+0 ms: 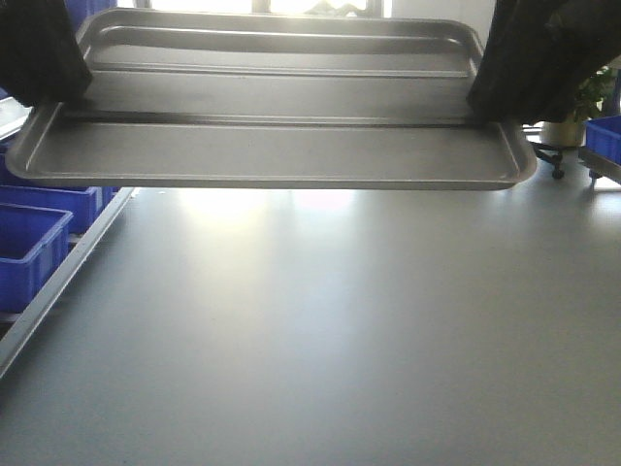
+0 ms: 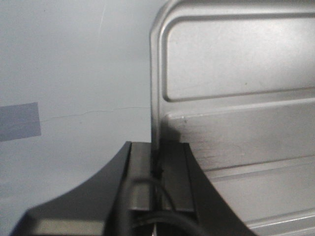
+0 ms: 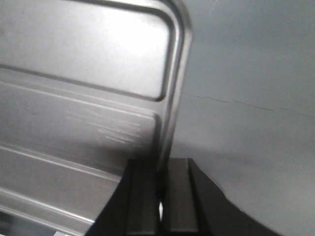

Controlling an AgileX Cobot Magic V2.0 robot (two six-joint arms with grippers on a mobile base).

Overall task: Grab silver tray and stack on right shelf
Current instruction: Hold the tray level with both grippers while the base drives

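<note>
Both pairs of jaws are pinched almost all the way shut, with only a thin metal rim between them. My left jaws hold the left short end of the silver tray (image 1: 272,146). One finger (image 2: 140,174) is on the outside of the rim and the other is on the inside. My right jaws hold the right short end (image 3: 167,98) the same way. The tray hangs up in the air between my two arms, over the grey floor (image 1: 310,340), and it does not touch the floor. It sits nearly flat, with its open side up. Two thin lines run along its length. Blue bins (image 1: 39,233) sit on a rack at the left. A potted plant (image 1: 582,97) is far back on the right.
</note>
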